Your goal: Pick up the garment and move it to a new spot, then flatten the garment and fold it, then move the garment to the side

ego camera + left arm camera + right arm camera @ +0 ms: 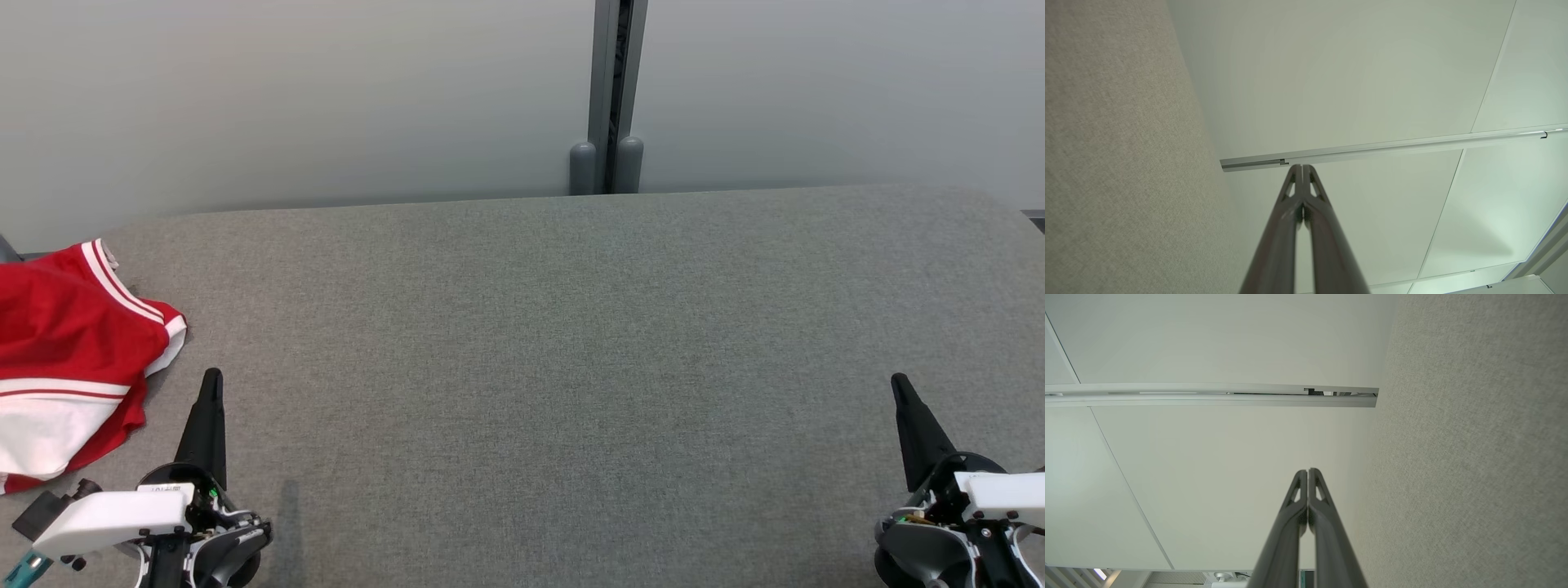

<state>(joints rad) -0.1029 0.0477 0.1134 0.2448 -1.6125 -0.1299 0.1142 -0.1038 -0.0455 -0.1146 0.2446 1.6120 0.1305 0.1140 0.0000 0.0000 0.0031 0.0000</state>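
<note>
A red garment (65, 351) with white stripes and a white panel lies crumpled at the far left of the grey table (555, 351), partly cut off by the picture's left edge. My left gripper (212, 377) stands shut just to the right of it, apart from the cloth, with nothing between its fingers. Far across at the lower right, my right gripper (899, 380) is shut and empty too. In the left wrist view the left gripper (1302, 166) has its tips pressed together. The right gripper (1307, 471) looks the same in the right wrist view.
A pale wall runs behind the table, with a grey vertical post (608, 98) at its middle. The table's grey fabric top (1118, 163) spreads wide between the two grippers, and its far corners are rounded.
</note>
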